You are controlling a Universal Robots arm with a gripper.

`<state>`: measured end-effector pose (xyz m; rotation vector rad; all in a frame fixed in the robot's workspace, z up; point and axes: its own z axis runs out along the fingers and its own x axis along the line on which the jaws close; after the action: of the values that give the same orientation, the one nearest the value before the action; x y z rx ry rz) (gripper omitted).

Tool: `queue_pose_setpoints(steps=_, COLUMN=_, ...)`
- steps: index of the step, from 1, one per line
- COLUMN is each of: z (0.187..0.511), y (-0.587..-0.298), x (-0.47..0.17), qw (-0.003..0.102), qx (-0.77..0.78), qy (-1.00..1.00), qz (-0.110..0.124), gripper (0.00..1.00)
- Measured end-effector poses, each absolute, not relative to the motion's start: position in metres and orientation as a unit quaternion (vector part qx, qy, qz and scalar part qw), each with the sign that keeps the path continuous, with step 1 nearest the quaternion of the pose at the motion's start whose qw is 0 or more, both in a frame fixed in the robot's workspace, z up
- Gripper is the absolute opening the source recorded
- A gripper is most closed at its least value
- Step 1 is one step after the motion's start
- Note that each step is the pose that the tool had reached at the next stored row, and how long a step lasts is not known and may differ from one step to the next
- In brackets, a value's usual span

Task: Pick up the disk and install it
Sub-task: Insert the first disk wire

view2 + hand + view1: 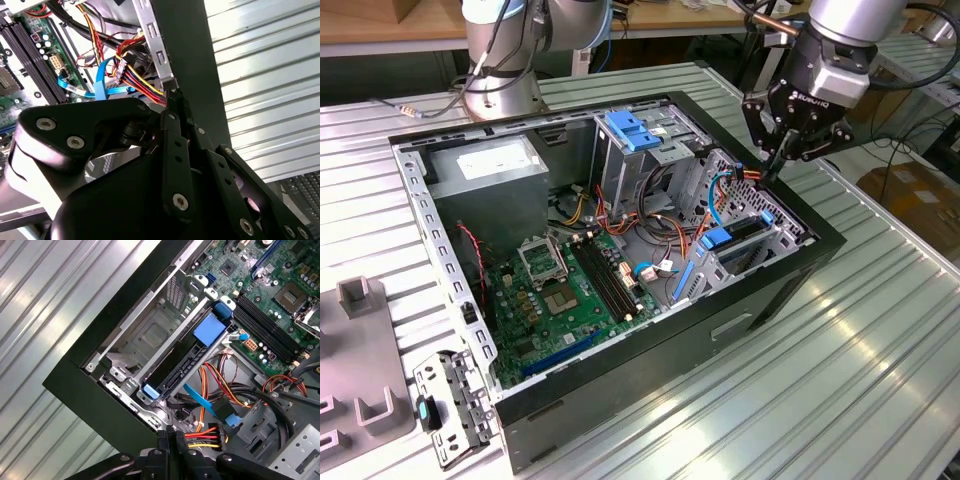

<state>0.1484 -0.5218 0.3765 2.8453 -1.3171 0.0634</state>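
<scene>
Gripper (772, 168) hung over the corner of the open computer case (790, 290) at the exterior view's right, tip just above the drive bay. In both wrist views the jaws stood narrow, tips pressed together or nearly so, with a power connector between them, on the end of the bundle of red, yellow and black power wires (207, 435) beside the bay. Just beyond the tips, the disk (180, 362) sat inside the lower bay (150, 335), standing on edge, its blue rails (212, 330) showing at both ends and along the top; in the exterior view it appeared as a dark slab with a blue tab (740, 235) near the case wall. Judgement: the disk looked picked up and already slid into its bay, so the main work seemed done. Whether it was fully seated or cabled could not be told; a flat blue data cable (205, 402) lay loose just beside the bay. Farther in lay the green motherboard (565, 290), then the grey power supply (490, 165) and the tall metal cage with a blue bracket (630, 130) on top. The case rested on a ribbed metal bench (880, 340).
</scene>
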Motion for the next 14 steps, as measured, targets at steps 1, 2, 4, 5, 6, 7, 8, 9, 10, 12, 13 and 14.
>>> queue_pose_setpoints(steps=1, z=0.3765, y=-0.5218, x=0.1484, qw=0.003, qx=0.904, qy=-0.427, qz=0.020, gripper=0.17)
queue_pose_setpoints(steps=2, z=0.3762, y=-0.5218, x=0.1484, qw=0.003, qx=0.898, qy=-0.439, qz=0.020, gripper=0.17)
queue_pose_setpoints(steps=4, z=0.3760, y=-0.5218, x=0.1484, qw=0.004, qx=0.891, qy=-0.454, qz=0.020, gripper=0.17)
queue_pose_setpoints(steps=5, z=0.3759, y=-0.5217, x=0.1484, qw=0.004, qx=0.883, qy=-0.468, qz=0.020, gripper=0.17)
queue_pose_setpoints(steps=6, z=0.3757, y=-0.5218, x=0.1484, qw=0.004, qx=0.879, qy=-0.477, qz=0.020, gripper=0.17)
queue_pose_setpoints(steps=7, z=0.3757, y=-0.5218, x=0.1484, qw=0.004, qx=0.876, qy=-0.483, qz=0.020, gripper=0.17)
queue_pose_setpoints(steps=8, z=0.3756, y=-0.5218, x=0.1484, qw=0.004, qx=0.872, qy=-0.490, qz=0.020, gripper=0.17)
queue_pose_setpoints(steps=9, z=0.3755, y=-0.5218, x=0.1484, qw=0.004, qx=0.869, qy=-0.495, qz=0.020, gripper=0.17)
queue_pose_setpoints(steps=10, z=0.3755, y=-0.5218, x=0.1483, qw=0.005, qx=0.864, qy=-0.502, qz=0.020, gripper=0.17)
queue_pose_setpoints(steps=12, z=0.3753, y=-0.5218, x=0.1482, qw=0.005, qx=0.859, qy=-0.512, qz=0.020, gripper=0.17)
queue_pose_setpoints(steps=13, z=0.3753, y=-0.5218, x=0.1481, qw=0.005, qx=0.856, qy=-0.517, qz=0.020, gripper=0.17)
queue_pose_setpoints(steps=14, z=0.3752, y=-0.5217, x=0.1478, qw=0.005, qx=0.849, qy=-0.528, qz=0.020, gripper=0.17)
